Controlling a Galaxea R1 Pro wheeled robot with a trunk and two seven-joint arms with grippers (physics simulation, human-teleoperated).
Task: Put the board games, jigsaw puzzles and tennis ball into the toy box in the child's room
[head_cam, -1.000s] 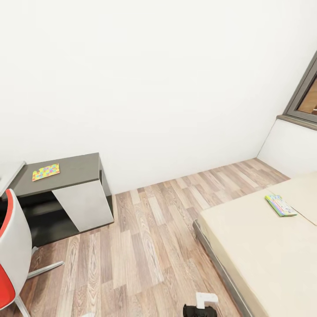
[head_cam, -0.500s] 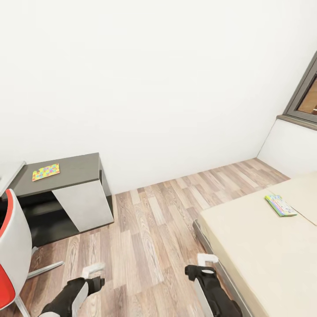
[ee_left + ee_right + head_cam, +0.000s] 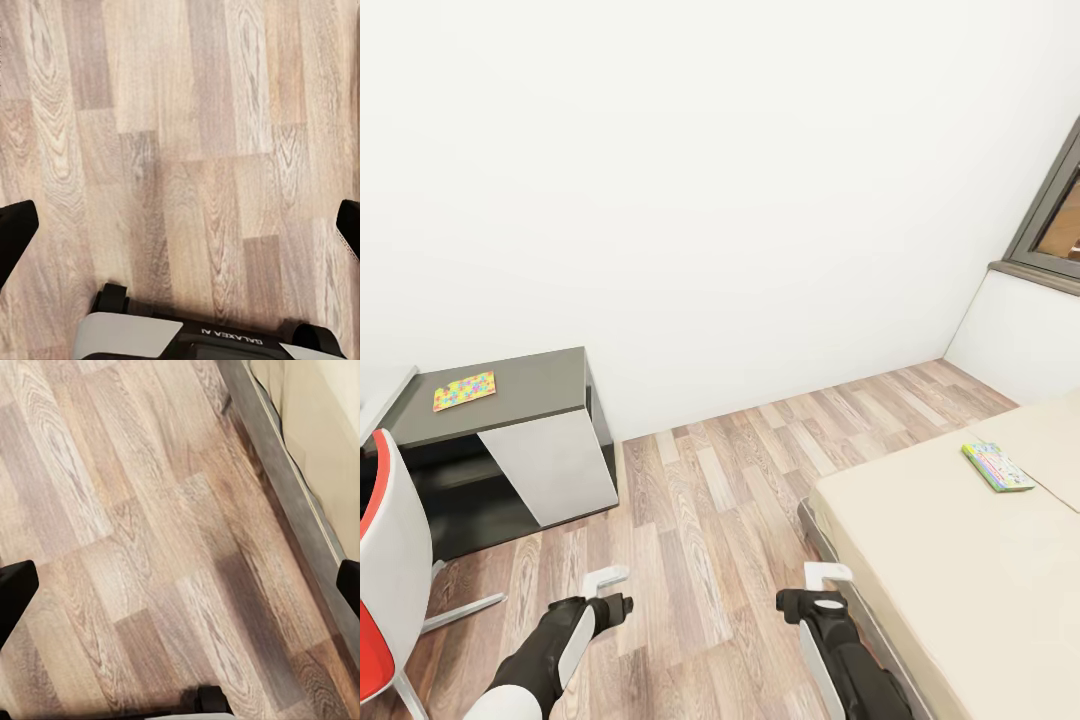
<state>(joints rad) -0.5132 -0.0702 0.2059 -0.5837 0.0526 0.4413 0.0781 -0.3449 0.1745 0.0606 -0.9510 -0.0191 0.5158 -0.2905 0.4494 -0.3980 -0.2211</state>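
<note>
One jigsaw puzzle (image 3: 463,391), a thin multicoloured sheet, lies on the low dark grey section of the table (image 3: 540,385) at the left. A white-green board game (image 3: 996,467) rests flat on the beige bed (image 3: 950,560) at the right. My left gripper (image 3: 612,592) and right gripper (image 3: 818,588) hang over the wood floor, far from both. In the left wrist view the left gripper (image 3: 180,232) is open over bare planks. In the right wrist view the right gripper (image 3: 180,585) is open beside the bed's grey frame (image 3: 289,484). The toy box and tennis ball are out of view.
A red and white chair (image 3: 390,570) stands at the left edge in front of the table. Wood floor (image 3: 710,500) runs between table and bed up to the white wall. A window (image 3: 1055,225) sits at the upper right above a grey-brown ledge.
Both arms have come up and forward into the head view, the left one after the right. The room, puzzle and board game have not moved.
</note>
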